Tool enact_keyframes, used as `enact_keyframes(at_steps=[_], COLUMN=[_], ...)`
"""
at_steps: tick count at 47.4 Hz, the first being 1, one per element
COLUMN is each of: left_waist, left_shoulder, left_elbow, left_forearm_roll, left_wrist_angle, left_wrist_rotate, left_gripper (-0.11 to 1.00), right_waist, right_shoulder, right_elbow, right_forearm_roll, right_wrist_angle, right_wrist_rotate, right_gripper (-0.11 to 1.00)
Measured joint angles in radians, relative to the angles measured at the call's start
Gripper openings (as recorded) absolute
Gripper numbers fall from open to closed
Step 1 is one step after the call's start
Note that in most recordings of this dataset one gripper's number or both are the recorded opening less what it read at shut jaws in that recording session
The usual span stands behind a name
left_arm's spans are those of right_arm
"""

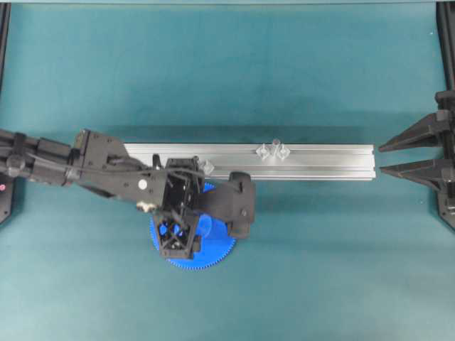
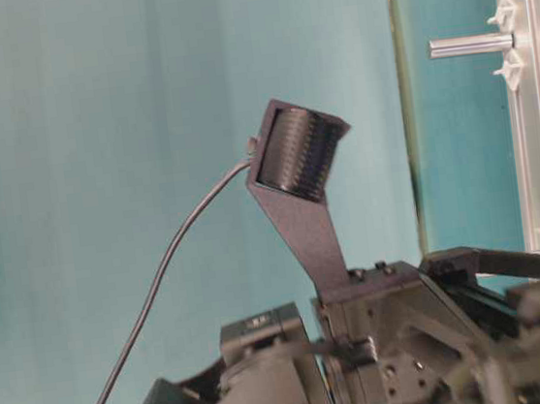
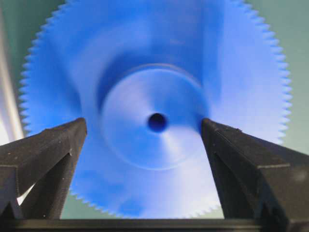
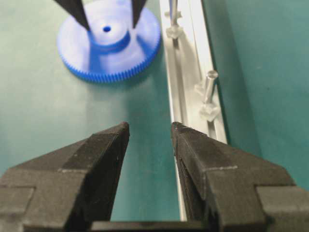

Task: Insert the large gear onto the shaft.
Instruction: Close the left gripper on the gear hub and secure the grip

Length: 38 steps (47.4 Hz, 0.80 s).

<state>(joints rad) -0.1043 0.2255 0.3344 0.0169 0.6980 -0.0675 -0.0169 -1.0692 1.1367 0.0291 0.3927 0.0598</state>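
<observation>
Nothing inserted yet: big flat bright-blue toothed plastic gear [image 1: 206, 245] flat on teal counter [image 1: 320, 270], beside rail, apart from thin upright silver-grey metal shaft [image 4: 209, 86]. Left hand [image 3: 145, 126] wide open astride hub, gripping nothing; right hand [image 4: 150, 133] open, empty. Grasp, lift, insertion remaining.

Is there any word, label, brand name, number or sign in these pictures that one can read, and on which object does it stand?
None: no readable text appears in any view. The large gear, the aluminium rail, the shaft and the black arm parts show no lettering or numbers.

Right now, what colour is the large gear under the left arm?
Bright blue all over; the large gear shows best in the left wrist view.
</observation>
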Motion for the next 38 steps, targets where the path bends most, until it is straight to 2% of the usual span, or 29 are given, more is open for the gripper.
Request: enact_keyframes(at_steps=[20,38], left_waist=[0.002,-0.037], left_shoulder=[0.009,0.017], left_elbow=[-0.003,-0.023], left_forearm_roll=[-0.002,0.002], left_wrist_angle=[0.000,0.028], left_wrist_rotate=[0.002,-0.017], left_gripper=[0.93,0.93], right_waist=[0.000,-0.002], right_shoulder=[-0.002,-0.006], right_elbow=[0.005,0.005], right_forearm_roll=[0.000,0.000], right_wrist_angle=[0.000,0.002], right_wrist_rotate=[0.002,0.003], right_gripper=[0.50,0.50])
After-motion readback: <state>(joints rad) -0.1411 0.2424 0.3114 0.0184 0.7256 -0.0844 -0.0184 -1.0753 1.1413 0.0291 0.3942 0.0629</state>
